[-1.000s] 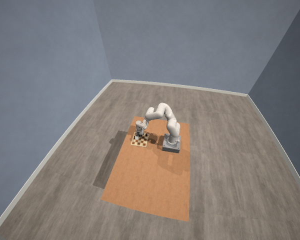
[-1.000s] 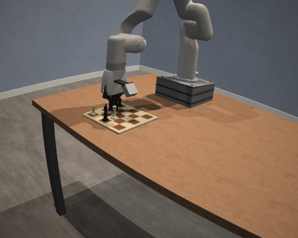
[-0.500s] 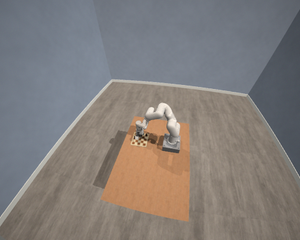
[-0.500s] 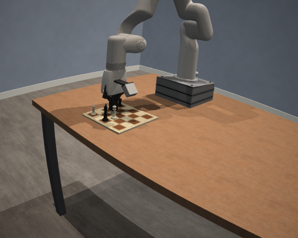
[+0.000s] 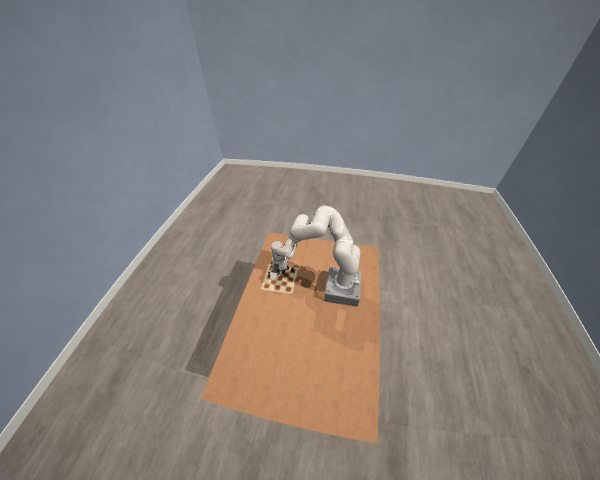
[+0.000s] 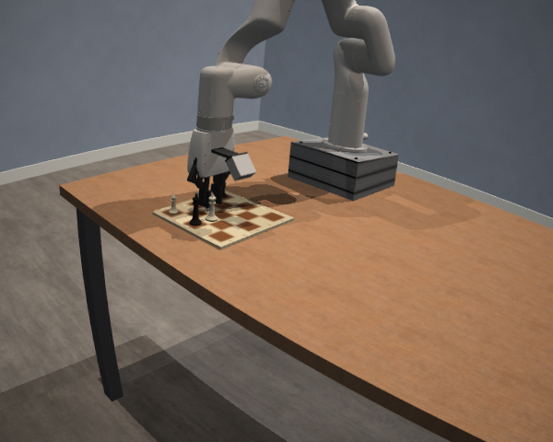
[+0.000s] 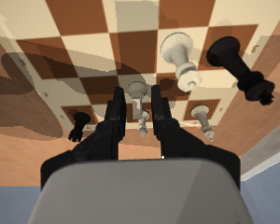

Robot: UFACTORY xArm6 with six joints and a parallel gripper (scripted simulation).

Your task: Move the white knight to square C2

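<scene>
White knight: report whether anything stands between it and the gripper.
Nothing visible does. The small white piece, apparently the knight, stands directly between the parted fingers of the gripper, with a gap on each side.
</scene>
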